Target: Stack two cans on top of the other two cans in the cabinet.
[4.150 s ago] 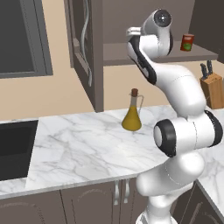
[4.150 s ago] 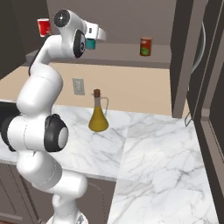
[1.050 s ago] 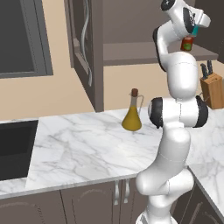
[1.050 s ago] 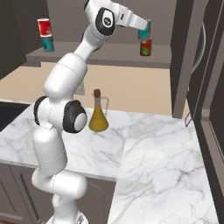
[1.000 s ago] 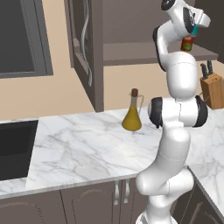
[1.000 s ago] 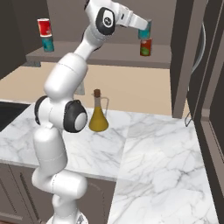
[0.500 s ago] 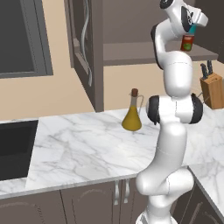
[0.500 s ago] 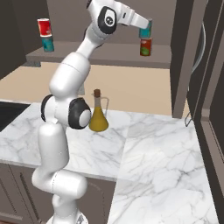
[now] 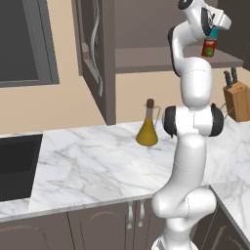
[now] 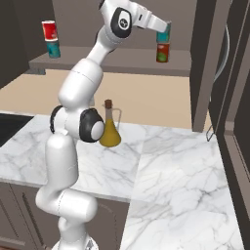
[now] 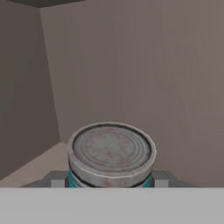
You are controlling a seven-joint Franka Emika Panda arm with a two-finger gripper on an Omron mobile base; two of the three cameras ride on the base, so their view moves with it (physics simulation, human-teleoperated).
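**Teal can held just above the red can on the cabinet shelf**

No writing on any can can be read. At the far left of the shelf board [image 10: 112, 59] in the right base view, a red can with a white band [image 10: 49, 30] stands stacked on a teal can [image 10: 53, 49]. Further right, the gripper [image 10: 163, 32] is pinched on a second teal can, the held teal can [image 10: 164, 34], which sits directly over the red can with a green-and-white label [image 10: 163, 52]; whether the two touch cannot be told. In the hand view the held teal can [image 11: 111, 155] shows its silver ribbed lid between the fingertips, with the cabinet's grey walls behind.

Compared with a second ago the arm has straightened slightly and the held can stays over the red one; four seconds ago the gripper was well left of it, with the red can standing alone.

On the marble counter [image 10: 166, 161] below stand an oil bottle [image 10: 110, 132] beside the arm and, in the left base view, a knife block [image 9: 236, 98] at the right. The open cabinet door with its wavy handle [image 9: 96, 46] hangs left of the shelf.
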